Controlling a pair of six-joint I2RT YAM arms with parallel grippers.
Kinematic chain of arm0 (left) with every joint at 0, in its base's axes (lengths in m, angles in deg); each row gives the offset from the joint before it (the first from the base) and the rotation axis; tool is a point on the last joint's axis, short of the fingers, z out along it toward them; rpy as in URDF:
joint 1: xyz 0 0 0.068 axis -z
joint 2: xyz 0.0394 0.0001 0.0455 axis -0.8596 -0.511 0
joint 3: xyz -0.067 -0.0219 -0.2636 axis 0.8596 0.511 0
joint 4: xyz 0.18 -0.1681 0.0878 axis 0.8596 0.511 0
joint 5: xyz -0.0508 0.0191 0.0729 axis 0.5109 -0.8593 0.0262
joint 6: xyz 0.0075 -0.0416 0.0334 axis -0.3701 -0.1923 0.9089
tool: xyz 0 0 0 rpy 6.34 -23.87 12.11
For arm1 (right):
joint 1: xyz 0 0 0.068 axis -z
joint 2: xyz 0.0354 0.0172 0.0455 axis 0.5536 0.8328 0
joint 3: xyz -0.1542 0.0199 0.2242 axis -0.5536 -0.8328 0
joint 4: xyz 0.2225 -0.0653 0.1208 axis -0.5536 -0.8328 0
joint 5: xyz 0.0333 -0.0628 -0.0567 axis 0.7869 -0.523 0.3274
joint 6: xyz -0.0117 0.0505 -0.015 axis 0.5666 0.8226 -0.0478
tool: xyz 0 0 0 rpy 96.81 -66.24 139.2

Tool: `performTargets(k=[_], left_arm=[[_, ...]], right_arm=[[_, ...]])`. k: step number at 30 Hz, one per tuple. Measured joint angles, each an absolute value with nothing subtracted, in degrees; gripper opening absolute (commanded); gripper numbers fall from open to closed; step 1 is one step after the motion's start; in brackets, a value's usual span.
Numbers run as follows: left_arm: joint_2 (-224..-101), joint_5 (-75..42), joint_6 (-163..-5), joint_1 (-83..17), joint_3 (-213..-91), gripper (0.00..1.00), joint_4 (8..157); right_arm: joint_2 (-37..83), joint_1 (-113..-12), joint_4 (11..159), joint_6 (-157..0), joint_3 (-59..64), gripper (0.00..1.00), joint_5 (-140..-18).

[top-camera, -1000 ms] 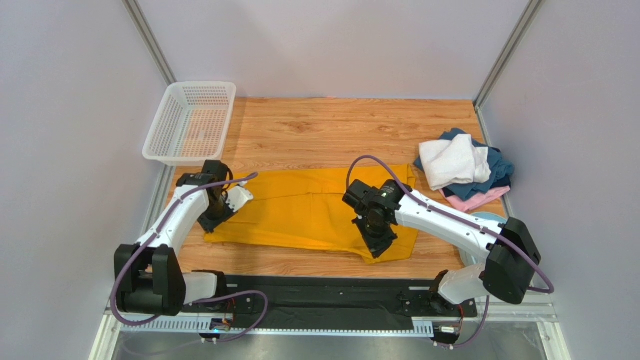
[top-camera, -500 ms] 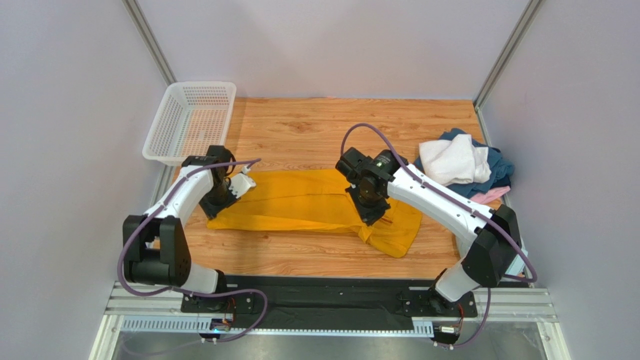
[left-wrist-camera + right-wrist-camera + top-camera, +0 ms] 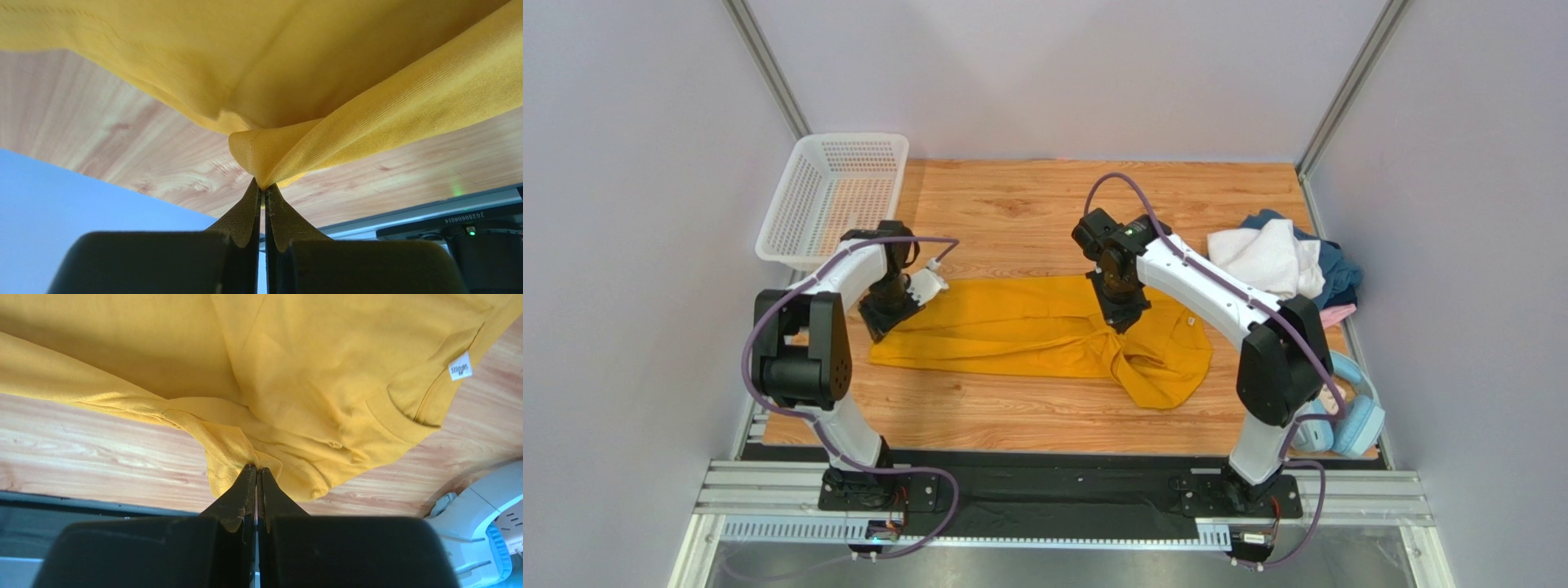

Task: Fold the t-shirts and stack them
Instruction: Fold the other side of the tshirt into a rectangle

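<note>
Two tight pinches are holding the mustard-yellow t-shirt (image 3: 1014,333) across the wooden table (image 3: 1014,208): left gripper (image 3: 261,184) is clamping one end, right gripper (image 3: 256,471) is clamping bunched cloth near the collar.

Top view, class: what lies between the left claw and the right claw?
The mustard-yellow t-shirt spans that stretch over the wooden table, as the top view shows; the left claw and the right claw each pinch it.

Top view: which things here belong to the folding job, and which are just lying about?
Job:
yellow t-shirt
pile of white, dark blue and pink shirts

Lying about:
white mesh basket
light-blue headphones
</note>
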State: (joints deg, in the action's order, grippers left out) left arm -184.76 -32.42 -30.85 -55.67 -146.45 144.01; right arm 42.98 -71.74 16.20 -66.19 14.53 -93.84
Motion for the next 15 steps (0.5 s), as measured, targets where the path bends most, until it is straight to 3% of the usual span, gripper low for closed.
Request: performTargets(k=[10, 12, 13, 15], left_arm=[[-192.7, -32.7, -30.8, -56.0, -152.9, 0.03, 143.3], [-193.3, -33.0, -30.7, -56.2, -153.3, 0.14, 142.9], [-193.4, -33.3, -30.6, -56.3, -153.3, 0.3, 142.7], [-193.6, -33.9, -29.9, -56.5, -153.2, 0.5, 142.5]], right_arm=[[51.4, -68.5, 18.1, -67.6, 23.1, 0.0, -94.1], [52.8, -67.7, 18.5, -67.9, 24.6, 0.0, -94.1], [53.5, -67.4, 18.6, -68.0, 25.2, 0.0, -94.2], [54.7, -67.0, 18.8, -68.1, 25.8, 0.0, -94.5]])
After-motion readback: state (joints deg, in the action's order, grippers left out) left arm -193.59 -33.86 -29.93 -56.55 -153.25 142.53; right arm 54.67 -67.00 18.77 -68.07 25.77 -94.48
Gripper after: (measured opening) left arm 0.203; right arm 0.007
